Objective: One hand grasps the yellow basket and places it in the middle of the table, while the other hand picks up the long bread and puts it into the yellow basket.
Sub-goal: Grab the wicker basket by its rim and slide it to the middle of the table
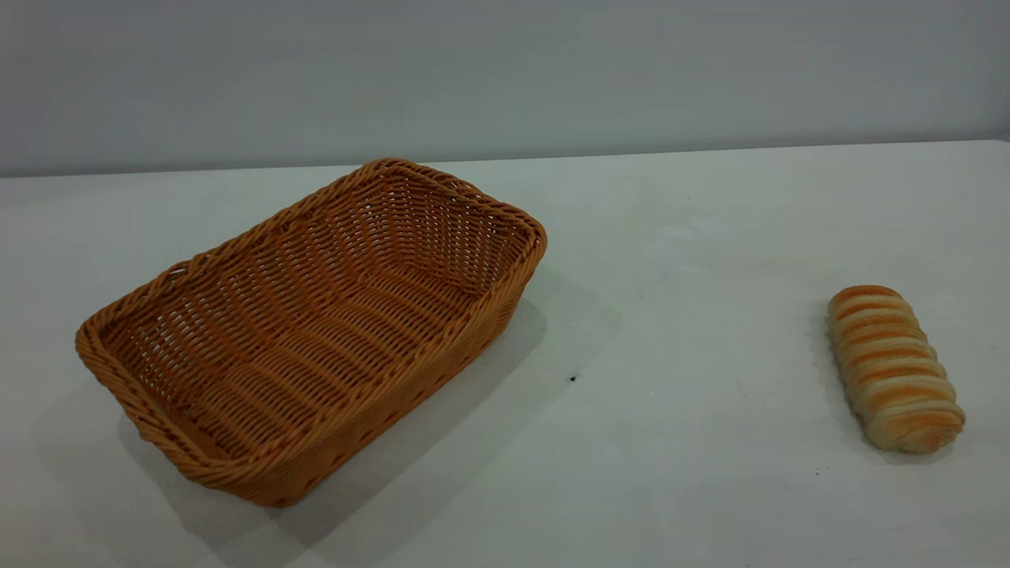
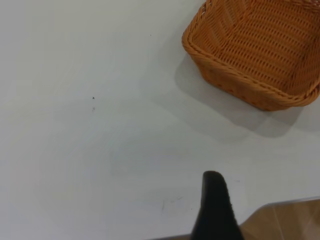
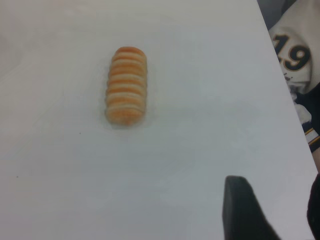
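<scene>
Exterior view: a broad white table (image 1: 671,260) is filling the frame, with a pale wall behind it. The yellow basket (image 1: 316,331), a large woven rectangle, is sitting empty on the left side, turned at an angle, not yet in the middle. The long bread (image 1: 894,368), a small striped loaf, is lying well apart on the right, near that side of the frame. Neither arm is showing here, so open tabletop is lying between the two things.

Left wrist view: the camera is looking down on bare table, with one corner of the basket (image 2: 260,55) at the far side. Only one dark finger (image 2: 216,207) of the left gripper is showing, hanging above the table near its edge and well apart from the basket; the pincer is open. A strip of brown floor is showing past the table edge.

Right wrist view: the loaf (image 3: 126,85) is lying alone on the table. Two dark fingers (image 3: 245,210) of the right gripper are showing, well short of the loaf; this pincer is partly open. The table edge is running close by, with a numbered shirt beyond it.

Likely risks: the light basket could tip or swing if it is pinched at one rim, and the loaf could roll or be nudged towards the nearby edge if the fingers land off-centre.
</scene>
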